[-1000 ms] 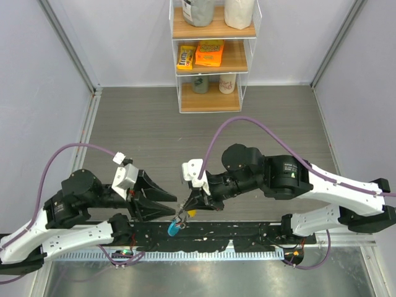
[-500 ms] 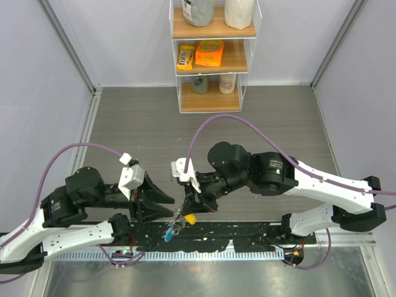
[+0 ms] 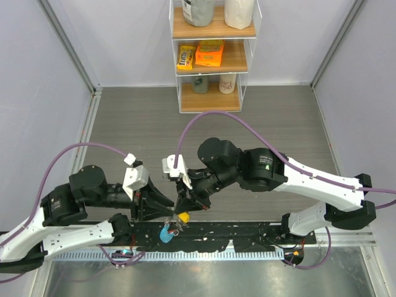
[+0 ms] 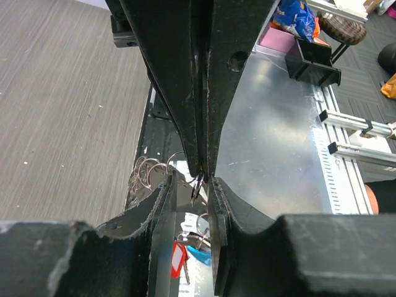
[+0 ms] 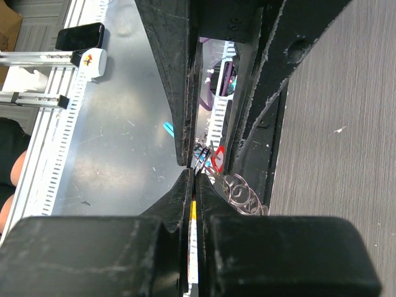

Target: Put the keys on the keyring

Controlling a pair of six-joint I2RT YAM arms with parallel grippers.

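Observation:
In the top view my two grippers meet tip to tip over the black rail. My right gripper (image 3: 181, 209) (image 5: 193, 175) is shut on a yellow key (image 3: 184, 217), which shows as a yellow strip (image 5: 193, 210) between its pads, and thin wire pokes out past its tips. Those tips reach between the fingers of my left gripper (image 3: 164, 208) (image 4: 192, 180), whose jaws stand apart around them without pinching. Below hang the keyring's blue tag (image 3: 166, 235) (image 4: 204, 255) and a red-tagged key (image 4: 177, 260) (image 5: 218, 162). The keyring's loop is mostly hidden.
A bunch of silvery rings (image 4: 147, 172) (image 5: 242, 193) hangs with the keys below the grippers. A shelf unit (image 3: 213, 55) with snacks stands at the back. A phone (image 5: 77, 36) and white cup (image 5: 94, 62) sit on the metal bench.
My right arm has swung left with the yellow key, and the blue tag has shifted left and down. My left gripper's jaws have narrowed around the right fingertips.

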